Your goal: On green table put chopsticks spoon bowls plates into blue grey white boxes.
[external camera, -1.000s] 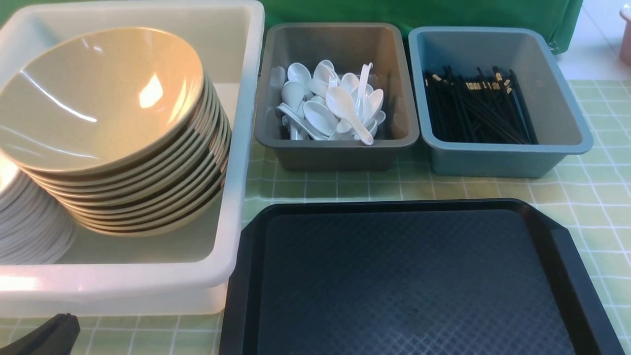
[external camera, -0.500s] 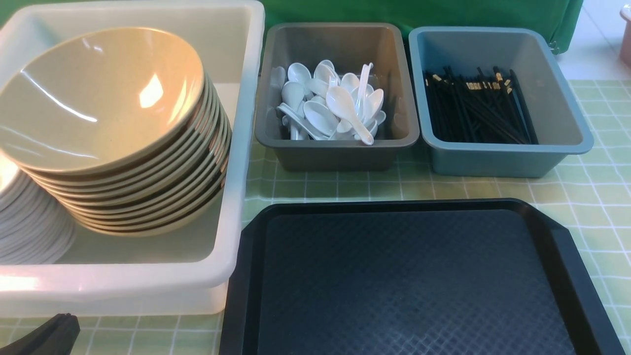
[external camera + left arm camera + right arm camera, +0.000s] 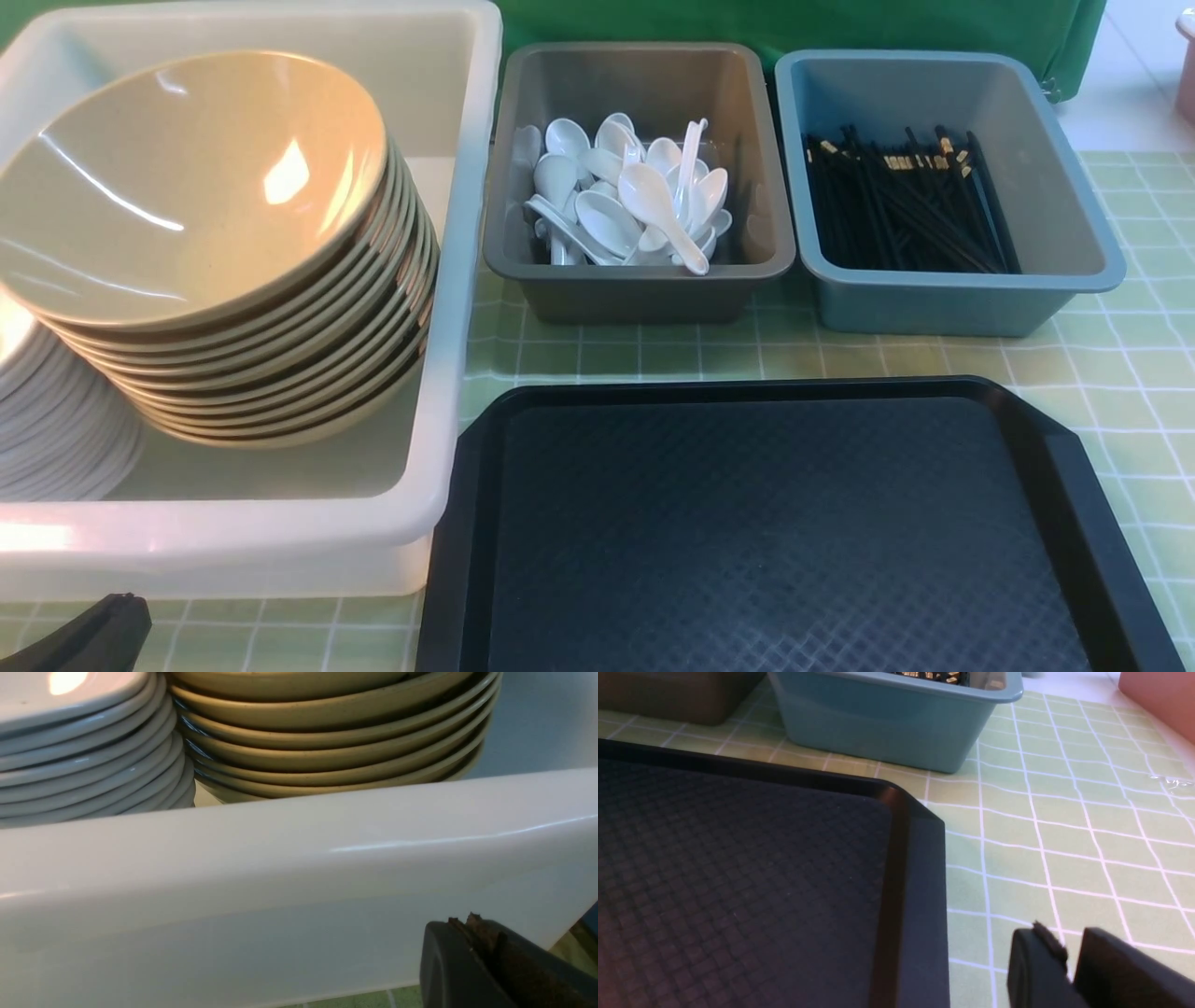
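A leaning stack of tan bowls [image 3: 187, 187] and a stack of white plates [image 3: 47, 439] sit in the white box [image 3: 448, 280] on the left. The grey box [image 3: 644, 275] holds several white spoons [image 3: 644, 201]. Black chopsticks [image 3: 906, 205] lie in the blue box [image 3: 962, 280]. My left gripper [image 3: 93, 635] is shut and empty, low in front of the white box's near wall [image 3: 280, 882]; its tips [image 3: 467, 919] are pressed together. My right gripper [image 3: 1071, 940] hovers over the green table [image 3: 1064, 835] beside the tray's right edge, its jaws slightly apart with nothing between them.
A black textured tray [image 3: 775, 532] lies bare on the green table [image 3: 1120, 373] in front of the grey and blue boxes. A pink object [image 3: 1162, 700] stands at the far right edge. A green backdrop hangs behind the boxes.
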Controlling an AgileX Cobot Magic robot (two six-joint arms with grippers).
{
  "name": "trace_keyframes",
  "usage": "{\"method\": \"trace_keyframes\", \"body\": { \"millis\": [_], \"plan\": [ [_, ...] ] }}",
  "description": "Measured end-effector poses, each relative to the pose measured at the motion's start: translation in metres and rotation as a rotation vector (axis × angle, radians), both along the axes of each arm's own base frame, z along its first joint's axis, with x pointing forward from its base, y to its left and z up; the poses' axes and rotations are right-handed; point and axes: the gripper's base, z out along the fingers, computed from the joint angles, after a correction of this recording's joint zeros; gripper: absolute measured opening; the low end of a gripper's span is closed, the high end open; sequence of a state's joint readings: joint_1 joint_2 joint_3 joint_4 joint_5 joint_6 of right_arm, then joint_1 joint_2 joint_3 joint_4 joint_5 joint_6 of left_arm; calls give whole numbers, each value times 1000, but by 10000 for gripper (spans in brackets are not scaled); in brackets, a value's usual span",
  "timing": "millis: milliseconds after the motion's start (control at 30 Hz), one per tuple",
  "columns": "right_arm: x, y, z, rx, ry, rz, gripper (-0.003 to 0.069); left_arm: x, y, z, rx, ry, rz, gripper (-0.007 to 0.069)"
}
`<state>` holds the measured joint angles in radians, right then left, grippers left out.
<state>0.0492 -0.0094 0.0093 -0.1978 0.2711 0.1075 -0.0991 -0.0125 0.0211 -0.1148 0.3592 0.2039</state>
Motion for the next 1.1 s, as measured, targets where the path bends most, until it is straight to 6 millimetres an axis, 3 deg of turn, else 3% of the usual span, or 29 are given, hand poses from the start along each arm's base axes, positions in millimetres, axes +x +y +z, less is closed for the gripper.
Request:
{"method": "trace_keyframes", "body": {
  "millis": [1100],
  "plan": [
    [0, 0, 0, 0, 0, 0, 173, 0, 0, 0, 0, 0, 0, -1]
  ]
}}
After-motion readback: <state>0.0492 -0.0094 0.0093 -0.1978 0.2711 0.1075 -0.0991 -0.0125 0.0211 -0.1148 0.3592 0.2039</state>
